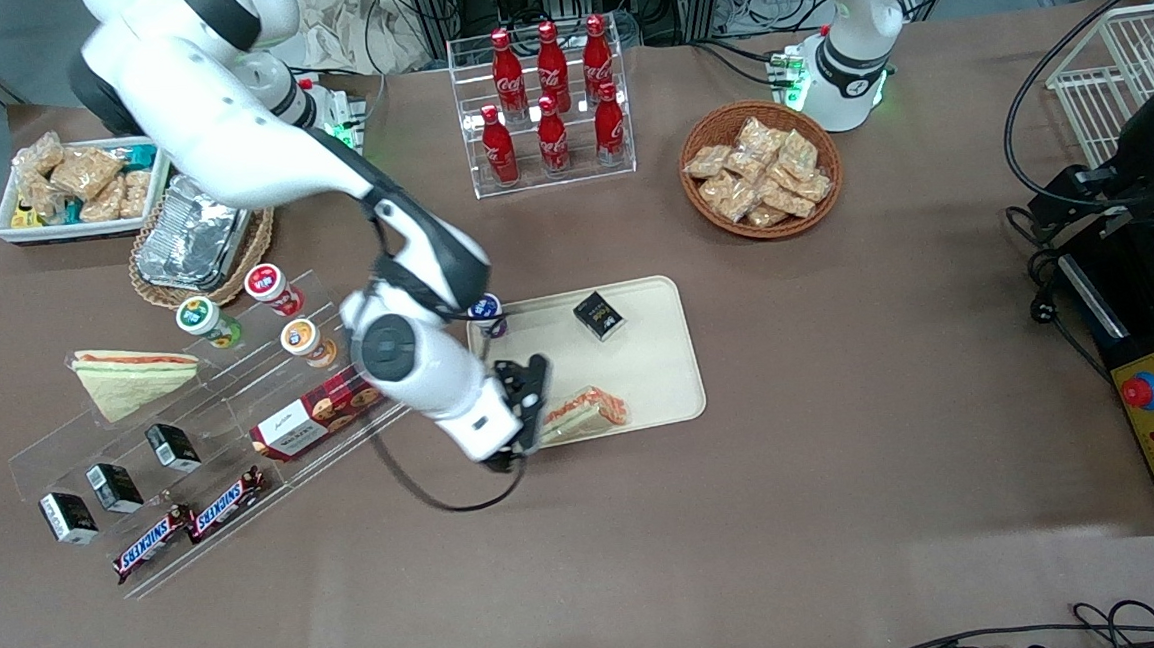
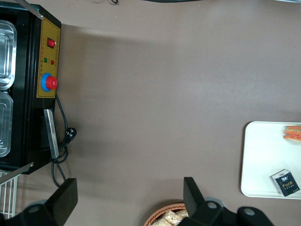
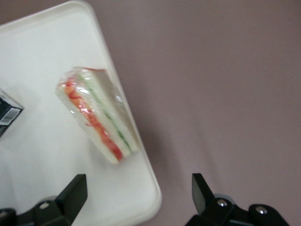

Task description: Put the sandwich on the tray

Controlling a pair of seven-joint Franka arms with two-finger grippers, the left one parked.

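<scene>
The clear-wrapped sandwich (image 1: pixel 587 411) (image 3: pixel 98 120) lies on the cream tray (image 1: pixel 654 359) (image 3: pixel 42 56), close to the tray's edge nearest the front camera, its red-orange and green stripes showing. A sliver of the sandwich (image 2: pixel 292 132) also shows on the tray (image 2: pixel 263 160) in the left wrist view. My right gripper (image 1: pixel 532 407) (image 3: pixel 139 195) hangs open just above the tray's corner, beside the sandwich, with nothing between its fingers. One black fingertip (image 3: pixel 75 190) is over the tray, the other over the table.
A small black box (image 1: pixel 599 315) lies on the tray. A like sandwich (image 1: pixel 131 377), cups, boxes and Snickers bars sit on the clear rack (image 1: pixel 203 437) toward the working arm's end. A cola bottle rack (image 1: pixel 544 106) and a snack basket (image 1: pixel 760 168) stand farther from the camera.
</scene>
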